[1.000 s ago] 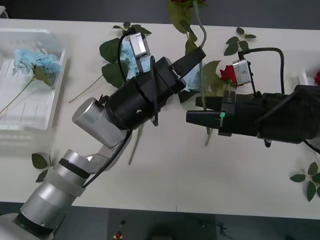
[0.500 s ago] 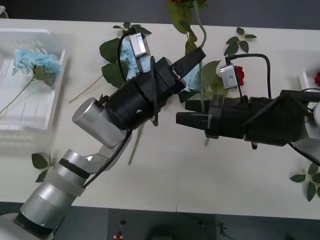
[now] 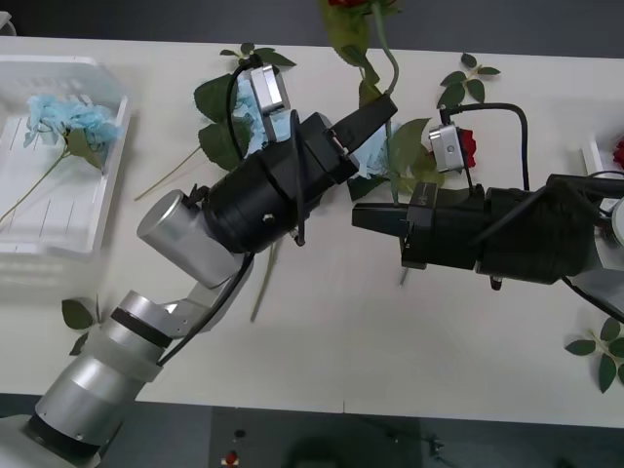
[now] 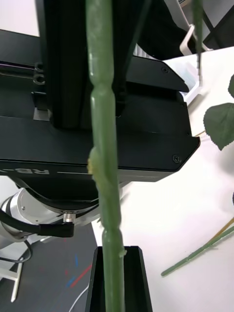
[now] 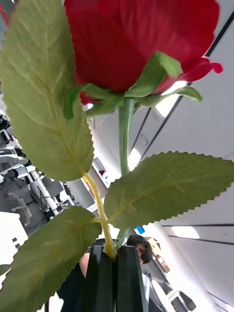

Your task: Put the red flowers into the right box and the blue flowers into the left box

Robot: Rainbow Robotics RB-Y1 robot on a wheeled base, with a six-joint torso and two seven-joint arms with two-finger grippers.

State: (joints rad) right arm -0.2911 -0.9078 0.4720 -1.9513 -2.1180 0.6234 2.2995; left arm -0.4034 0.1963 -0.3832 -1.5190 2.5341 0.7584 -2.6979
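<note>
My left gripper [image 3: 387,105] is shut on the stem of a red flower [image 5: 131,44] and holds it upright; its stem [image 3: 394,64] rises to the view's top edge. Lower on the same stem my right gripper [image 3: 361,216] is shut too, the green stem [image 4: 105,161] running between its black fingers. A second red flower [image 3: 468,146] lies on the table behind the right wrist. One blue flower [image 3: 70,121] lies in the left box [image 3: 109,200]. Another blue flower [image 3: 265,125] lies under the left arm. The right box [image 3: 589,148] shows only its edge, with red inside.
Loose green leaf sprigs lie at the back [image 3: 468,80], at the front right [image 3: 604,357] and at the front left [image 3: 78,320]. A thin bare stem [image 3: 261,283] lies under the left arm. The near middle of the table is bare.
The right gripper moved left above the table to the hanging stem, then closed its two fingers on it. The left arm kept holding the rose almost still.
</note>
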